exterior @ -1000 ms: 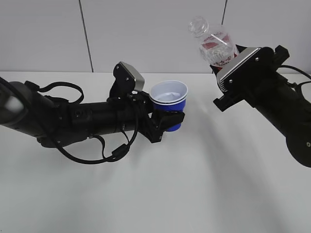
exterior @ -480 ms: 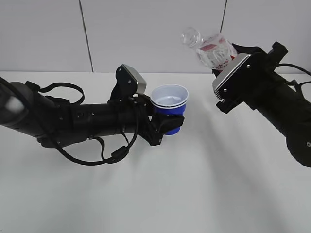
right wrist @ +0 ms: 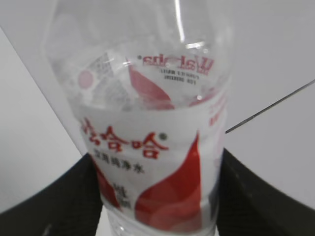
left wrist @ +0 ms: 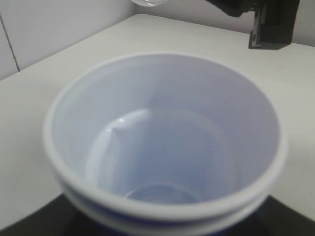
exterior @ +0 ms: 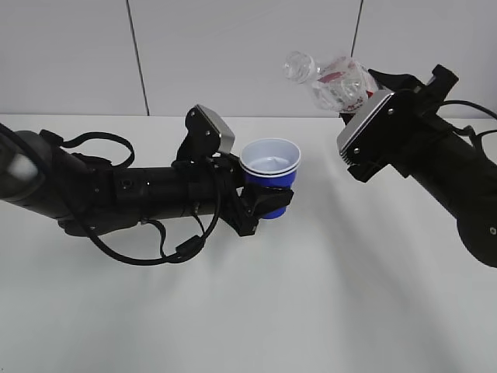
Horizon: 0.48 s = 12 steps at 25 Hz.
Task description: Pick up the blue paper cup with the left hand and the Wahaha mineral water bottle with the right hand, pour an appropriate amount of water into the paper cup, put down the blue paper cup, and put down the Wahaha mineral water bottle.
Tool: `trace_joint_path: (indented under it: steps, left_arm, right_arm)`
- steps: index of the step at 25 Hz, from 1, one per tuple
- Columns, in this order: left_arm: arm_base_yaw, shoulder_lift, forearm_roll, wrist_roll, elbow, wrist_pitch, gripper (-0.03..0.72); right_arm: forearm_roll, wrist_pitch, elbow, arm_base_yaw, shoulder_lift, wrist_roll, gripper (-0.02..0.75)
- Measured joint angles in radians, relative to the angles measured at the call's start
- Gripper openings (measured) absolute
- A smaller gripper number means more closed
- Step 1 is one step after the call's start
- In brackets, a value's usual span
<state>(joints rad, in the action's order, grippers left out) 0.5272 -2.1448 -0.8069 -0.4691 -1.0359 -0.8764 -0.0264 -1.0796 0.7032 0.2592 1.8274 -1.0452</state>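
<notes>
My left gripper (exterior: 268, 200) is shut on the blue paper cup (exterior: 270, 167) and holds it upright above the table. The left wrist view is filled by the cup's white inside (left wrist: 167, 142), and the dark fingers (left wrist: 29, 223) only show at the bottom corners. My right gripper (exterior: 359, 95) is shut on the Wahaha mineral water bottle (exterior: 332, 79). The bottle leans left, its open neck (exterior: 298, 67) up and right of the cup's rim. In the right wrist view the red-and-white label (right wrist: 152, 142) sits between my dark fingers (right wrist: 59, 196). No stream of water leaves the neck.
The white table (exterior: 311, 295) spreads below both arms, with a white panelled wall (exterior: 233, 54) behind. The left arm's black cables (exterior: 155, 249) hang low over the table. The right arm's wrist (left wrist: 273, 22) shows beyond the cup.
The bottle has tipped further left, its neck moving left and down towards the cup. The right wrist turned slightly. The cup has settled a little lower.
</notes>
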Motion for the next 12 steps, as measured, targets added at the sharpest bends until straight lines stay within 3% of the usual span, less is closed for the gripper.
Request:
trace_joint_path:
  steps: [12]
  left_arm:
    - [-0.03,0.0,-0.002,-0.002,0.0,0.003,0.438]
  right_arm:
    - [0.0,0.0,0.011,0.0,0.0,-0.068,0.452]
